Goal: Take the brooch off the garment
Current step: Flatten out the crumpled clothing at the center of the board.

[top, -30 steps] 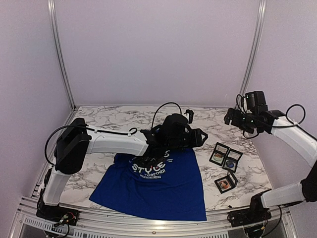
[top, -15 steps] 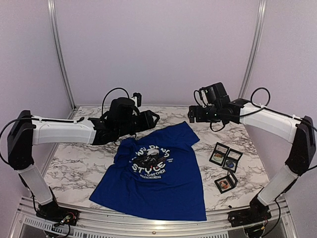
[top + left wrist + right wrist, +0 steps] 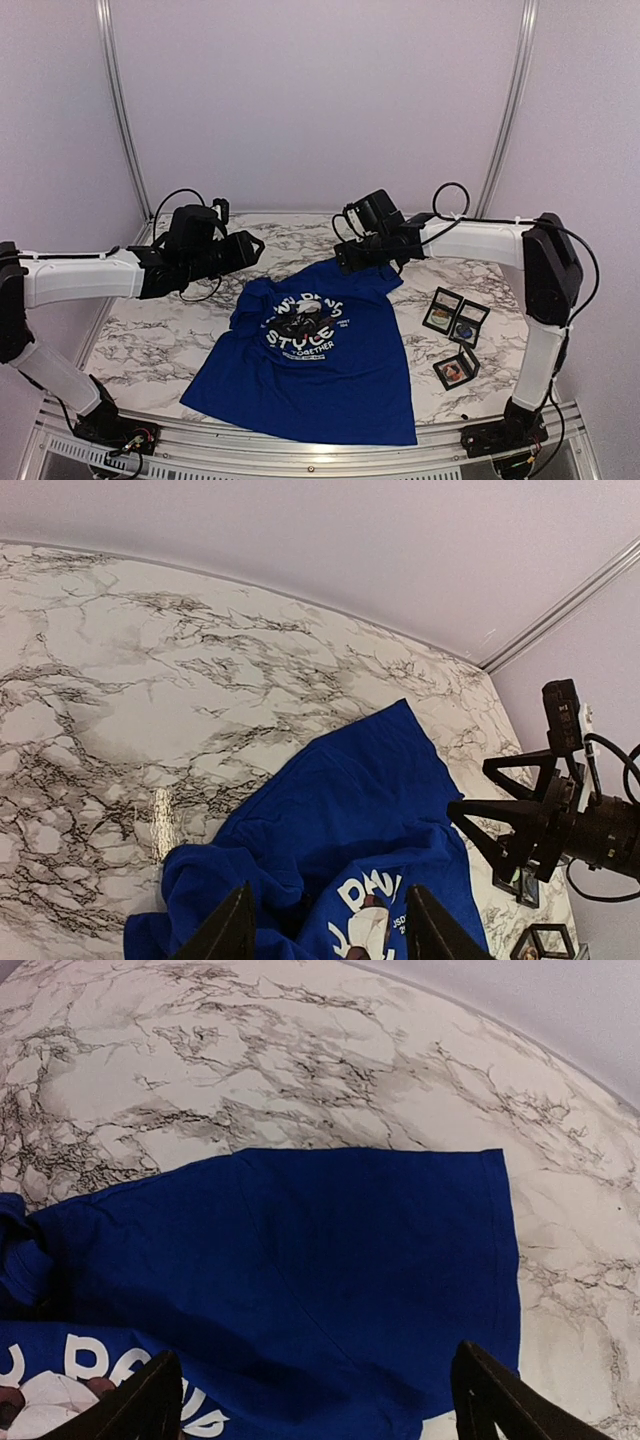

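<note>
Two empty grippers, left gripper (image 3: 256, 245) and right gripper (image 3: 342, 262), with fingers spread apart.
Below and between them a soft, creased royal-blue T-shirt (image 3: 330, 360) lies on the glossy, grey-veined marble table (image 3: 160, 340), its smooth sleeve under the right gripper. White print reads "STYLE" and "TOGETHER". The brooch cannot be made out.

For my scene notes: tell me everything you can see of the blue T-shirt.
The T-shirt is royal-blue soft cloth, short-sleeved, with a panda graphic and white lettering on the chest. It lies front up on the marble table, hem toward the near edge. The collar end is bunched and wrinkled, and one sleeve is spread flat toward the far side. Only the table visibly touches it.
</note>
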`<state>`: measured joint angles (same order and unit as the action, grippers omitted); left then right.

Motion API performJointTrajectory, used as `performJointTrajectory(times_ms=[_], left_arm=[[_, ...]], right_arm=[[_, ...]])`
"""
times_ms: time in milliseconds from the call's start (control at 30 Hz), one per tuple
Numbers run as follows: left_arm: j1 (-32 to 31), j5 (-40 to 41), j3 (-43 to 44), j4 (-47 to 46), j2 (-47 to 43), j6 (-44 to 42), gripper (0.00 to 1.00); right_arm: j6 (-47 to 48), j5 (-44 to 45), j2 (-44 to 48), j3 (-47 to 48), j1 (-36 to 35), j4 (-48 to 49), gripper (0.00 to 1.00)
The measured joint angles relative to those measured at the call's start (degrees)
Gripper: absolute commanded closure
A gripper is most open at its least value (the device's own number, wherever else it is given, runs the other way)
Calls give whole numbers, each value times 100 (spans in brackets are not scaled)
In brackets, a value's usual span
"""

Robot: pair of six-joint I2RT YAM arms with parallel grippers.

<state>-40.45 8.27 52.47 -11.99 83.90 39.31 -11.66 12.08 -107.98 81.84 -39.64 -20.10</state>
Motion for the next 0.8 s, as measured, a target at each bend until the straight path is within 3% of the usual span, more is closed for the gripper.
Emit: performJointTrajectory(times_ms=[500, 633, 800], left_arm=[[651, -575, -2, 599, 693, -223, 48], [758, -684, 26, 710, 850, -273, 48], [782, -988, 162, 780, 1060, -321, 48]], right_arm=[[448, 431, -2238, 1965, -520, -33, 14], [531, 656, -2671, 2378, -520, -66, 22], [568, 861, -2944, 2570, -468, -153, 43]])
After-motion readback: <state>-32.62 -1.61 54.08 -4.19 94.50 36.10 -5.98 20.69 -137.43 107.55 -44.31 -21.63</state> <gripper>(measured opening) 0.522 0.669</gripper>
